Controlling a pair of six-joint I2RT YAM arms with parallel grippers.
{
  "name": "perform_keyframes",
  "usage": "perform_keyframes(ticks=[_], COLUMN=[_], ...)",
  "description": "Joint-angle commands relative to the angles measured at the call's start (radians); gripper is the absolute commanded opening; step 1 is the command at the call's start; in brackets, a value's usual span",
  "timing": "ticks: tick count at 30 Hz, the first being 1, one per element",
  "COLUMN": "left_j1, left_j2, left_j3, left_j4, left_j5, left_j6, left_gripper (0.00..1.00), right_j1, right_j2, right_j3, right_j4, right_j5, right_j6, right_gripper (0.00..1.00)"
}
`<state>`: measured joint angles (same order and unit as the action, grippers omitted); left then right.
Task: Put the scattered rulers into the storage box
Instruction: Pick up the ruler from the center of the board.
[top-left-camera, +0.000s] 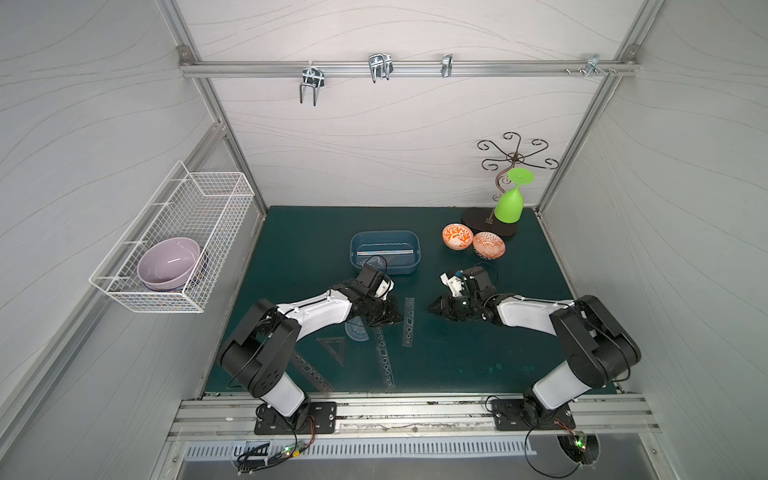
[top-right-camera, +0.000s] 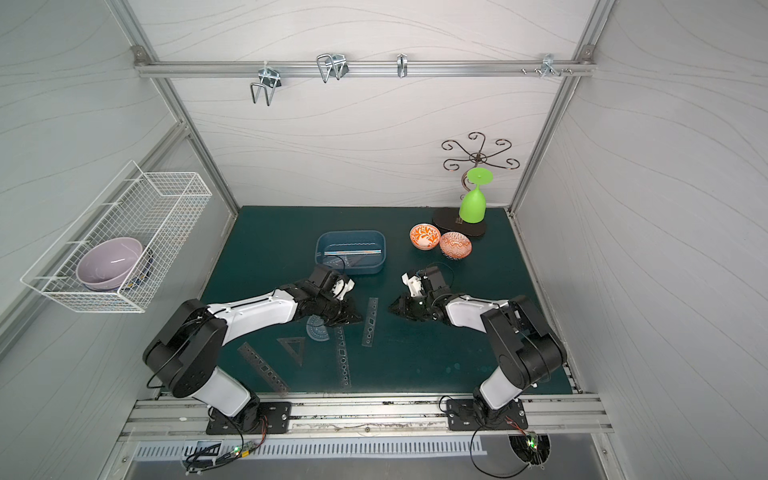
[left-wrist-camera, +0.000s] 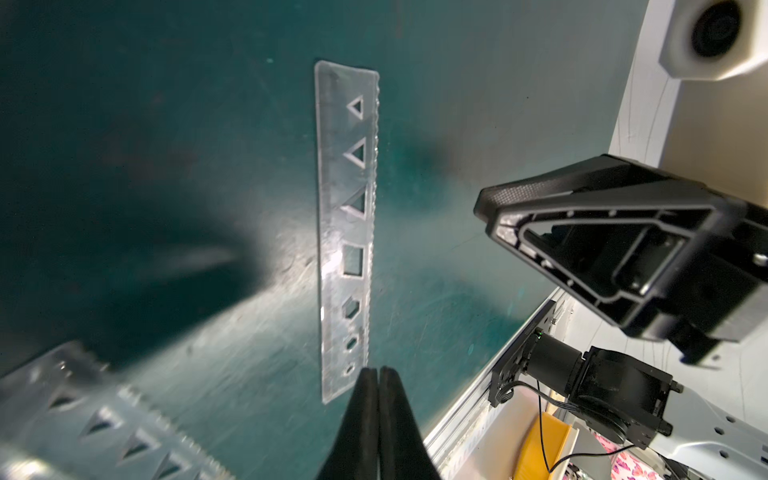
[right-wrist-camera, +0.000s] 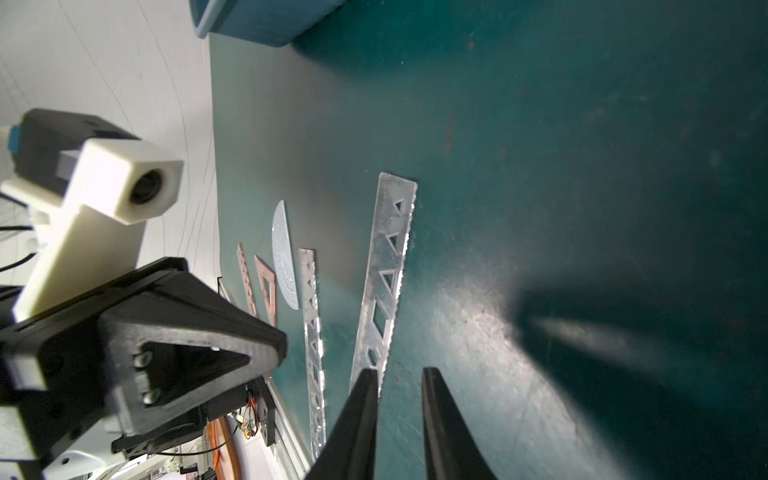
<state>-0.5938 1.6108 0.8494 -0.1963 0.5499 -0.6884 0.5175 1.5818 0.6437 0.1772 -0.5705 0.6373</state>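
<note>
Nearest the front rail, a stencil ruler (top-left-camera: 311, 372) is seen lying flat on the surface (top-left-camera: 478, 353), one end hidden by the left arm. Just beyond it, a long stencil ruler (top-left-camera: 384, 359), a set square (top-left-camera: 332, 339) and a bluish protractor (top-left-camera: 356, 332) are spread flat, close together. All four are yet to be collected.

Next out, a short stencil ruler (top-left-camera: 409, 322) is found between the two arms, which are held low on either side of it. The left end effector (left-wrist-camera: 379, 374) is shut completely, finger against finger, with nothing held. Its tips are set at the ruler's edge, though whether the plastic is actually touched cannot be settled from the blurred wrist view. The right end effector (right-wrist-camera: 399, 376) is narrowly parted and empty, and one finger is seen overlapping the ruler's end in the right wrist view. This arrangement is judged to be deliberate. A thin sheet lying flush on the surface offers no edge to pinch, so the closed end effector is taken to serve as a stop or pusher. The parted one is offered to the opposite side.

Farther back, well apart from the scattered pieces, the storage box (top-left-camera: 401, 269) is placed within reach of both arms. A straight ruler (top-left-camera: 384, 251) is already laid along its floor. Behind and to the right, two orange bowls (top-left-camera: 457, 236) and an upturned green glass (top-left-camera: 509, 208) are left out of the work.
</note>
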Motion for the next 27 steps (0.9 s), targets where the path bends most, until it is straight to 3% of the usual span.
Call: perform_keyframes(ticks=[1,27], left_j1=[-0.012,-0.032], left_j2=[0.042,0.181], left_j3=[0.049,0.055], left_j4=[0.04,0.038], left_j5=[0.02,-0.057], left_j6=[0.006,0.016], left_gripper=[0.07,0.03], right_j1=[-0.004,0.065], right_j2=[0.006,0.072], right_j3=[0.005,0.057], right_j4=[0.028,0.011], right_j5=[-0.045,-0.034], right_j6=[0.005,0.007], right_gripper=[0.24,0.31])
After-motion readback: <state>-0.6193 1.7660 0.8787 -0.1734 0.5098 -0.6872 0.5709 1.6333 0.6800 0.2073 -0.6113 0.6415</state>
